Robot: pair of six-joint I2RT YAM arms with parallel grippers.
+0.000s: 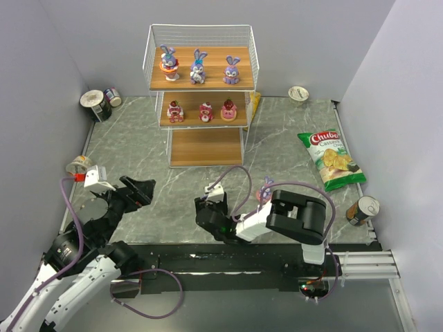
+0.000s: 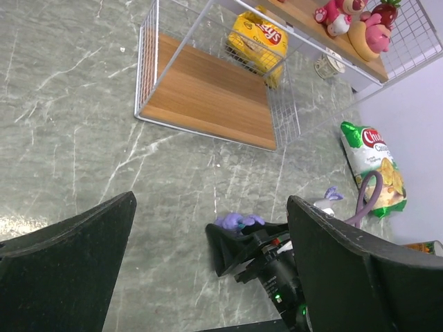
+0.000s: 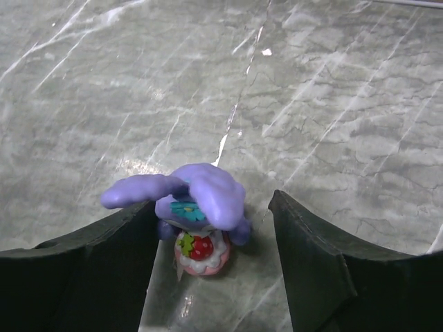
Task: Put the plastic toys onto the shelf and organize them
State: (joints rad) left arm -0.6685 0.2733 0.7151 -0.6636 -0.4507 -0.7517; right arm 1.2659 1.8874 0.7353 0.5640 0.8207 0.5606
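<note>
A purple long-eared bunny [image 3: 208, 194] on a pink strawberry base stands on the marble table between the fingers of my right gripper [image 3: 213, 200]. The jaws are open; the left finger touches an ear, while the right finger stands apart. The left wrist view shows that same bunny [image 2: 239, 221] at the right gripper's tips. Another bunny [image 1: 266, 190] stands beside the right arm. The shelf [image 1: 201, 149] carries three bunnies [image 1: 199, 68] on top and three pink-red figures [image 1: 206, 112] on its middle board. My left gripper [image 1: 142, 190] hangs open over the table at the left, holding nothing.
A green-red chip bag [image 1: 332, 158] lies at the right, with a can [image 1: 363, 209] in front of it. Two cans [image 1: 95, 104] stand at the far left and a cup [image 1: 79, 164] by the left arm. A yellow bag [image 2: 258, 38] leans behind the shelf.
</note>
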